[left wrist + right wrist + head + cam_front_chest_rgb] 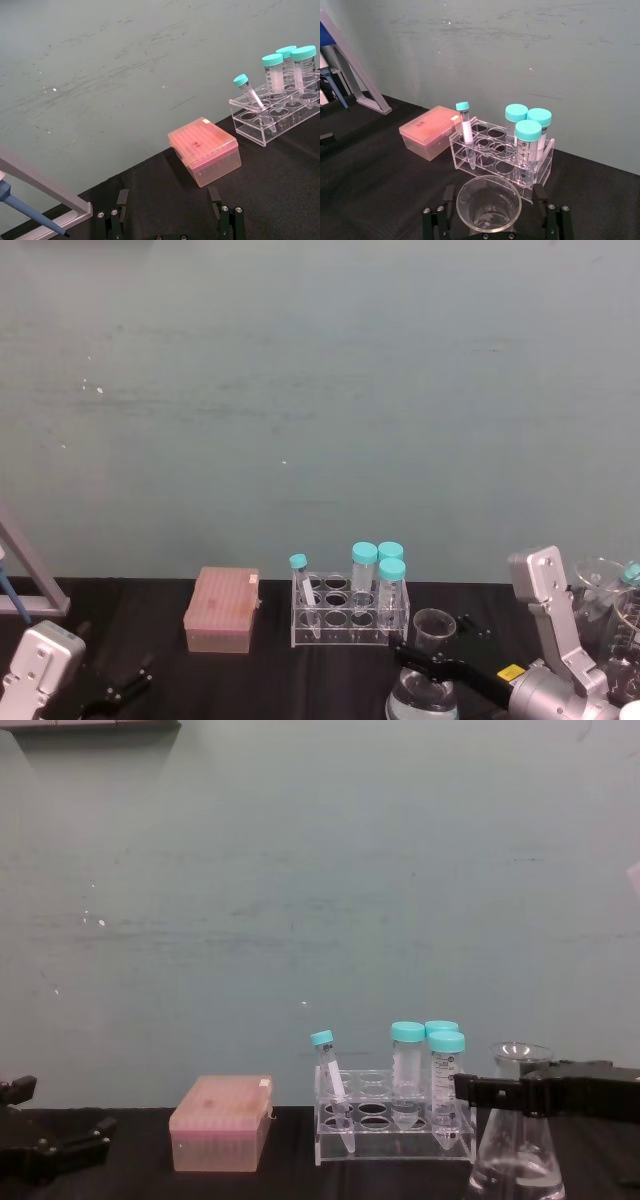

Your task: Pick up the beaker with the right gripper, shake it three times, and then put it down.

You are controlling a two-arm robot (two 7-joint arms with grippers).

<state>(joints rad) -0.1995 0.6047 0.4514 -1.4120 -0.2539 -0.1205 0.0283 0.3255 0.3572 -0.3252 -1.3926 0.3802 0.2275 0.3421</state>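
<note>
At about five o'clock on the black table [270,680], just in front of the clear plastic tube rack [350,615], stands the clear glass conical beaker [518,1140], wide-based, narrow-necked with a flared rim, holding clear liquid. Its neck sits between the black flat-jawed right gripper's [530,1092] fingers, not clamped on it. The left gripper [170,220] at seven o'clock is parted.

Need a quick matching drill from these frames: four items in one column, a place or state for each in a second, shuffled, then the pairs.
1. beaker
2. pink box
3. small tube
4. left gripper

A. leaning in the clear rack
B. left of the rack
C. open, low over the black table, holding nothing
D. neck between the right gripper jaws

Pairs: 1-D, 2-B, 3-A, 4-C
</note>
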